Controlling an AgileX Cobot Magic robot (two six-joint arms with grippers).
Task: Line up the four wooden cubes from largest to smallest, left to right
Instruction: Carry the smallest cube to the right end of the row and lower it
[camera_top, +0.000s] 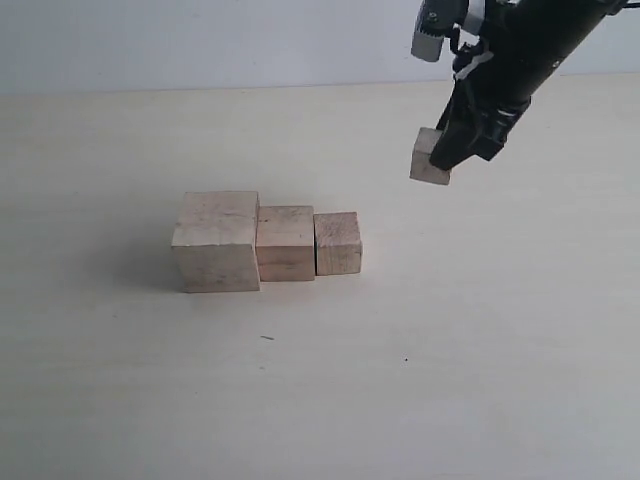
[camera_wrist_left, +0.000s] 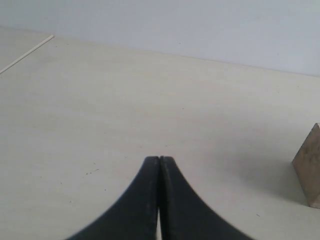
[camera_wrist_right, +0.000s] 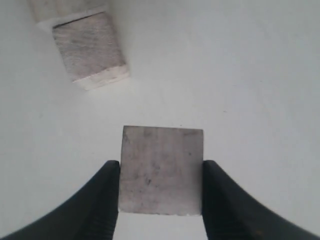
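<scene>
tabletop (camera_top: 480, 380) pale and matte, plain white wall (camera_top: 200, 40) behind it. exterior view gives me three blocks touching in a row: largest cube (camera_top: 215, 240), second cube (camera_top: 286, 242), third cube (camera_top: 338, 243), sitting well apart from my right gripper (camera_top: 440, 165). the right wrist view shows the grip itself, jaws clamped on opposite faces of the smallest cube (camera_wrist_right: 161, 170). left wrist view has my left gripper (camera_wrist_left: 159, 200) pinched together on nothing, a lone cube (camera_wrist_left: 310, 170) off to one side of it. right arm (camera_top: 530, 50) slants steeply down.

The cubes (camera_top: 215, 240) are pale, bare wood with faint grain, the smallest cube (camera_wrist_right: 161, 170) included; black fingers (camera_wrist_right: 100, 200) and pale surface (camera_top: 450, 380) look matt.
</scene>
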